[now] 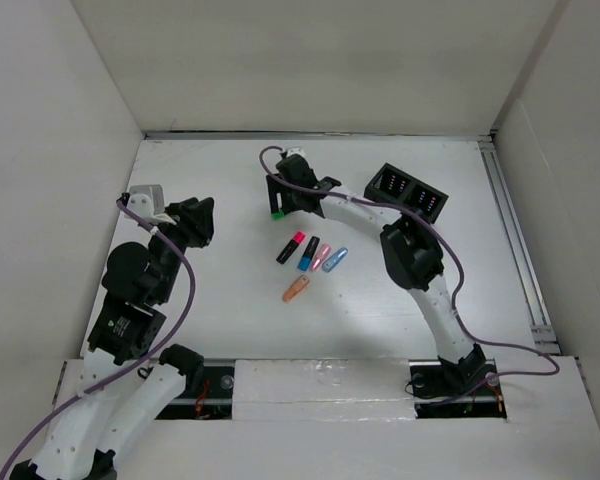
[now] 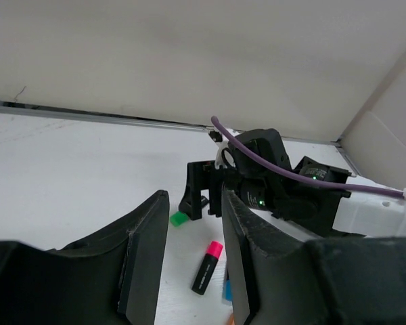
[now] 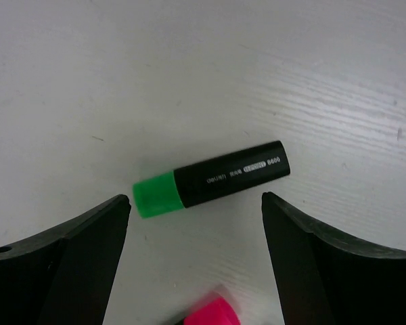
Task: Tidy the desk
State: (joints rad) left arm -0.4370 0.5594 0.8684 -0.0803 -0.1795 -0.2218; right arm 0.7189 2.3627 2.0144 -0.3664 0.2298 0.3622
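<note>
Desk [image 1: 230,330]: white tabletop filling the walled bay, under both arms.

- Right gripper [image 3: 196,210]: jaws wide, empty, poised over the green-capped highlighter [image 3: 210,179], which lies flat between the fingers, touching neither.
- Left gripper [image 2: 195,250]: jaws at a narrow gap, empty, off to the left.
- Mid-desk row: pink-capped highlighter [image 1: 291,247], blue-capped highlighter [image 1: 308,254], pale pink marker [image 1: 321,258], pale blue marker [image 1: 335,260]. An orange marker [image 1: 297,289] lies apart, nearer the bases.
- Black compartmented box [image 1: 408,192]: far right, near edge overlapped by the right arm.
- Obscured: from above, only the green cap shows below the gripper. The box's contents are unclear.
</note>
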